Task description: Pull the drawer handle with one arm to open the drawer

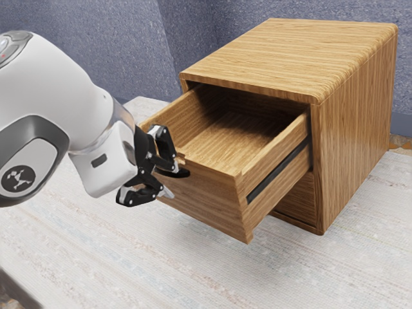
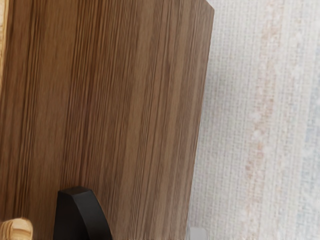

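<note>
So the pincer is parked right up against the drawer front, at about the height where the handle should be. Honestly I can't tell whether it's clamped on the handle or just sitting around it, since the arm's own hand blocks that spot. In the wrist view the drawer front is right under the hand, and a pale wooden nub that I take for the handle sits at its edge. Being that close makes sense, since pulling straight back along the slide is the whole job.

The drawer itself is well out of the cabinet, looks like most of its travel, so I'd call the task about done. Nothing inside it, just the bare wood floor. The cabinet stands near the counter's far edge, toward the exterior view's right.
</note>
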Available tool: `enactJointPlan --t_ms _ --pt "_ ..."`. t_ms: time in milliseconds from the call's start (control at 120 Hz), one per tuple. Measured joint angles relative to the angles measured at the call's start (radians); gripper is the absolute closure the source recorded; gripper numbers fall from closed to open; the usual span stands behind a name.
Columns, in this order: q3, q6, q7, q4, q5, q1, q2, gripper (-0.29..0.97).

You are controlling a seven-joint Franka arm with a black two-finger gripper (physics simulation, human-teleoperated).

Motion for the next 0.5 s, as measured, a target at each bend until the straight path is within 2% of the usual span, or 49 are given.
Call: enactJointPlan --t_ms 242,308,433,500 --pt "-0.026 -0.063 -0.05 -0.037 -0.003 0.018 -0.061 0.47" --pt "-0.035 -0.074 -0.062 -0.055 0.0 0.028 -0.086 0.56" --pt "-0.079 -0.097 -0.085 -0.076 0.006 0.066 -0.131 0.6" --pt "-0.123 -0.115 -0.096 -0.077 0.003 0.104 -0.153 0.57"
